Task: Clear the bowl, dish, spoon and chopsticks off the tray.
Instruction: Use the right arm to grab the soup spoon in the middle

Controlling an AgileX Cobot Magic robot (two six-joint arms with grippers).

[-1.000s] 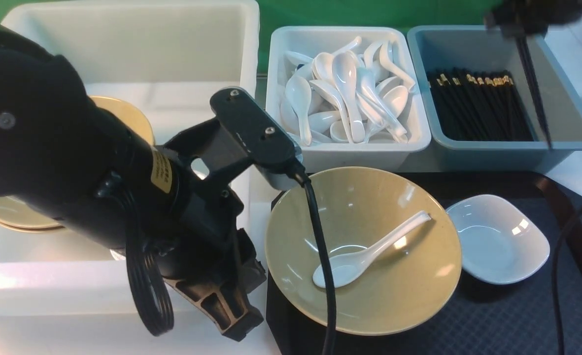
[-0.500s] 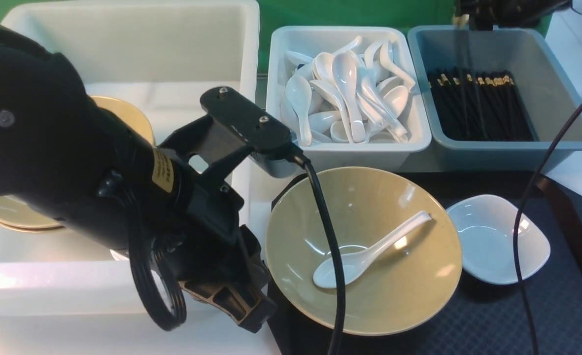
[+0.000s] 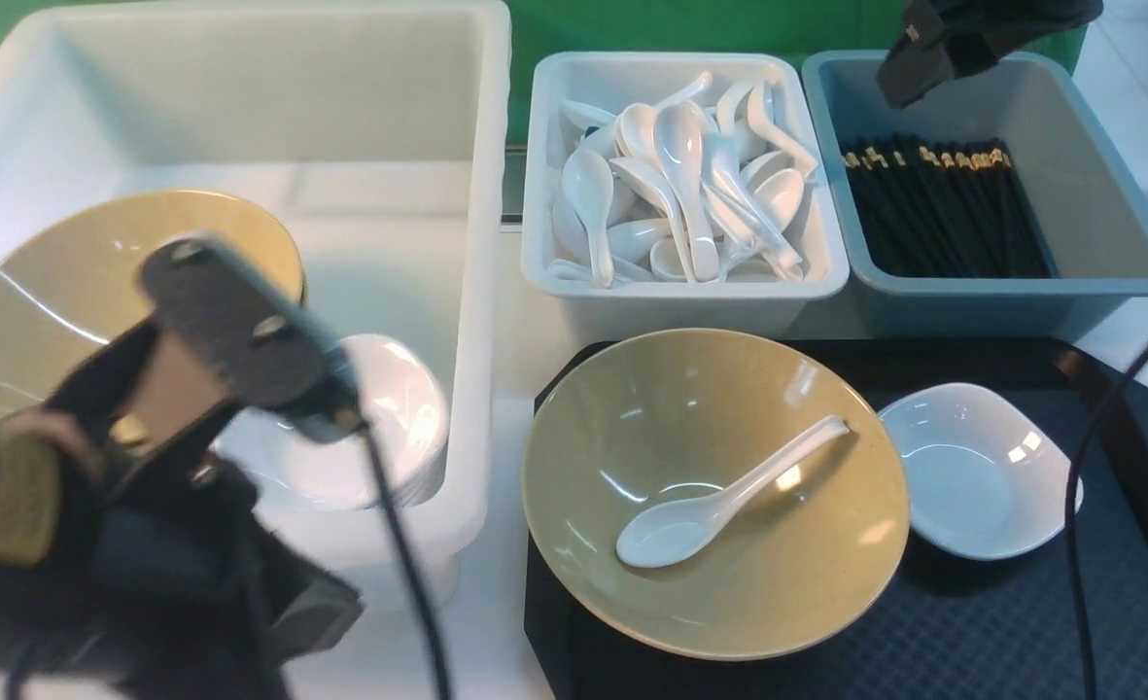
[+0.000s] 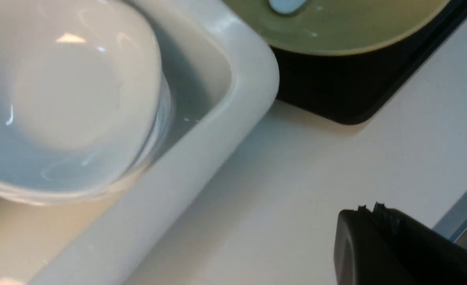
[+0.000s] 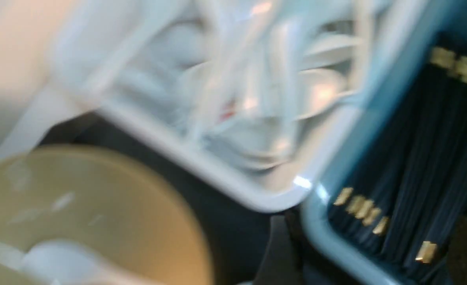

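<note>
Glossy white soup spoon [image 3: 719, 496] lies in the wide mustard-tan bowl [image 3: 787, 603] on the black textured tray [image 3: 972, 632], small white dish [image 3: 982, 476] just beside it. Black gold-banded chopsticks [image 3: 933, 209] rest in the blue-grey plastic bin [image 3: 1021, 301]. Left gripper [image 4: 369, 213] pressed together; right gripper [image 3: 909, 73], over that bin — spread wide.

Bright, even light with glare spots on the bowl [image 3: 778, 593]; right wrist view heavily motion-blurred

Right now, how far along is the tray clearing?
Chopsticks look done: none on the tray, a row in the blue-grey bin under the right gripper. Nothing visibly in hand. Remaining: spoon lying in the bowl, then the bowl and the dish beside it.
</note>
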